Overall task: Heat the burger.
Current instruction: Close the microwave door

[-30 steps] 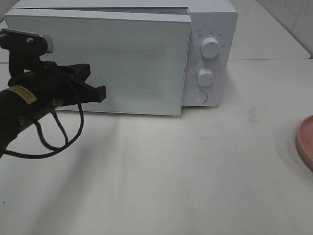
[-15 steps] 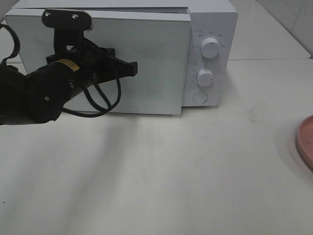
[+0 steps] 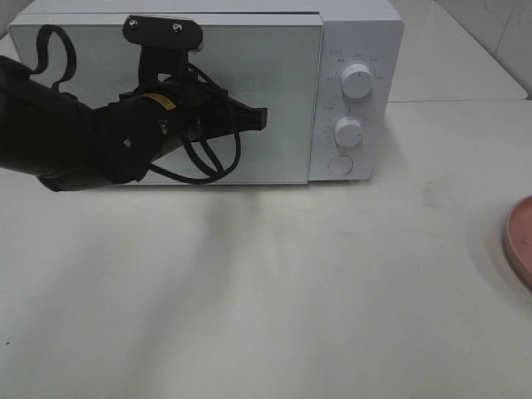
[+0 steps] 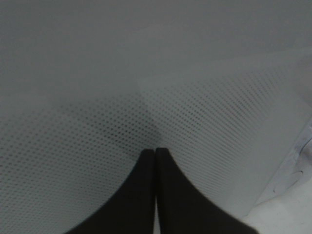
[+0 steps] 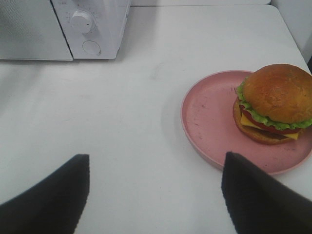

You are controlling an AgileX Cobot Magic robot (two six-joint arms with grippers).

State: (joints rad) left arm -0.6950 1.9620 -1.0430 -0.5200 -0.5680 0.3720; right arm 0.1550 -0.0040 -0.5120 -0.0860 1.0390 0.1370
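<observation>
The burger [image 5: 275,100], with its brown bun, lettuce, cheese and patty, sits on a pink plate [image 5: 209,122] on the white table, seen in the right wrist view. My right gripper [image 5: 156,158] hovers open and empty above the table, short of the plate. It is outside the exterior view, where only the plate's edge [image 3: 519,241] shows at the far right. My left gripper [image 3: 262,119] is shut, its tips pressed against the white microwave's door [image 3: 283,66]. The left wrist view shows the closed fingertips [image 4: 146,161] on the dotted door panel [image 4: 219,122].
The microwave [image 3: 357,33] stands at the back of the table, with two knobs [image 3: 356,81] [image 3: 348,131] and a round button [image 3: 339,165] on its right panel. My left arm reaches across the door front from the left. A tiled wall runs behind.
My left gripper swept right and up across the door, pushing it from ajar to flush with the microwave front. The right arm and the burger stayed put.
</observation>
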